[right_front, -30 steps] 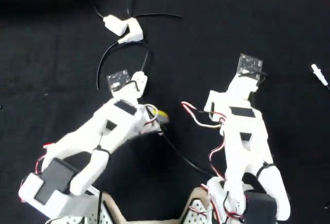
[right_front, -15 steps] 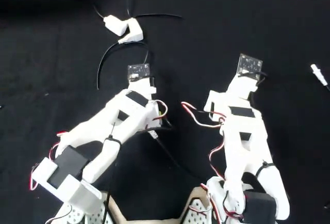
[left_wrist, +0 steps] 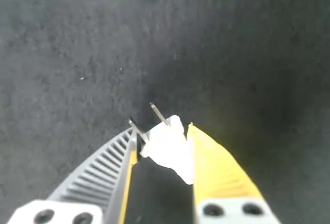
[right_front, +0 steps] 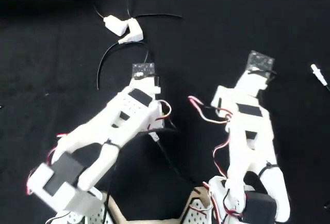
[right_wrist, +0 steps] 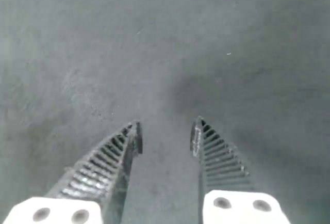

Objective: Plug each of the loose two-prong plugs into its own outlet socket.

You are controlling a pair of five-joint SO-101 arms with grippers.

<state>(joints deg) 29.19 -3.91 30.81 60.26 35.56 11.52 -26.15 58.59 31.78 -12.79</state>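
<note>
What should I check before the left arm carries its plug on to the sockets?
1. Grip: plug clamped in the left gripper: ok.
2. Prongs clear of the fingers, pointing forward: ok.
3. Prongs lined up with the sockets: cannot tell.
4. Path: black cable loops across the cloth between arm and sockets: not ok.
5. Right gripper open, empty, off to the side: ok.
6. Second plug lies loose near the table's right edge: not ok.

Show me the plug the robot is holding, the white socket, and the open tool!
plug (left_wrist: 167,144), left wrist view, on its white body behind the two prongs.
socket (right_front: 117,25), high view, on its white body at the table's far side.
right tool (right_wrist: 165,133), right wrist view, in the gap midway between its open tips.
</note>
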